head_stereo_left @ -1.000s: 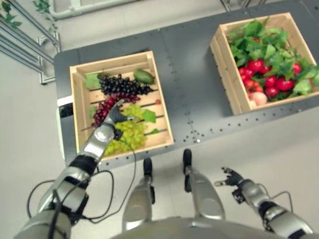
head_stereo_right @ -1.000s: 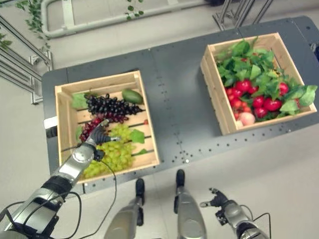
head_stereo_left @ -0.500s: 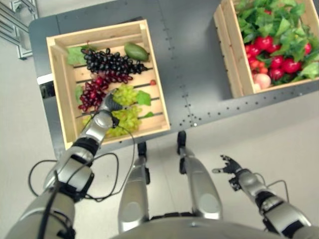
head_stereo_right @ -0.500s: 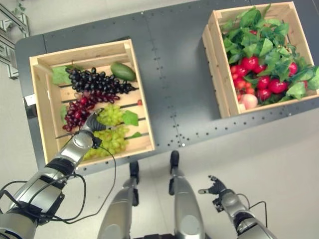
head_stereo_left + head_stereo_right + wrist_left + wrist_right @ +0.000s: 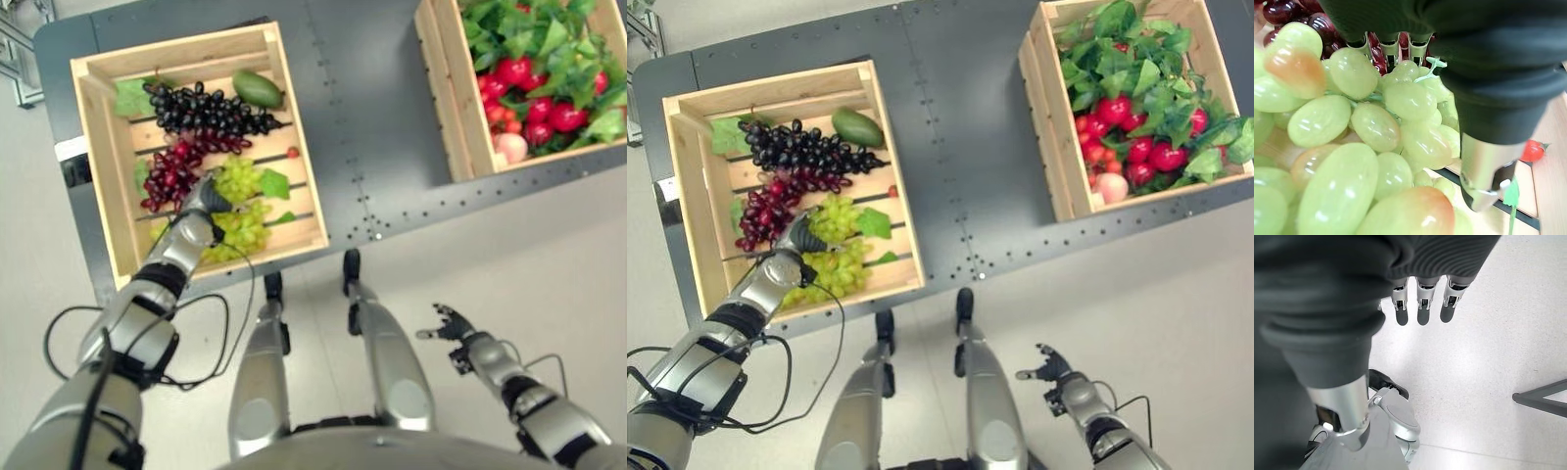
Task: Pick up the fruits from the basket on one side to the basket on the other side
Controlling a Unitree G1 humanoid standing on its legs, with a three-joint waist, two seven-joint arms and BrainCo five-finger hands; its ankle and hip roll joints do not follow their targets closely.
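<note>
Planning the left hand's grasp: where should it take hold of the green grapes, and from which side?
Judging by the views, at the bunch's upper end, where the left hand already sits on the green grapes. Come from above: the bunch lies flat in the crate, stem showing by the fingers.

Two crates sit on a table (image 5: pixel 372 127), well apart. The left crate (image 5: pixel 93 162) holds grapes. A bunch of grapes (image 5: pixel 201 108) lies at the far end, with an avocado (image 5: pixel 257 88) just to its right. A second bunch (image 5: pixel 174 176) lies nearer, on the left. A third bunch (image 5: pixel 238 206) lies nearest. The left hand (image 5: pixel 201 201) rests in this crate, on the third bunch and beside the second. A tiny fruit (image 5: pixel 292 153), maybe a cherry, lies by the right wall. The right crate (image 5: pixel 441 108) holds leaves (image 5: pixel 529 34) and fruits (image 5: pixel 534 103). The right hand (image 5: pixel 449 323) hangs off the table, low on the right, over the floor (image 5: pixel 1488 362).
</note>
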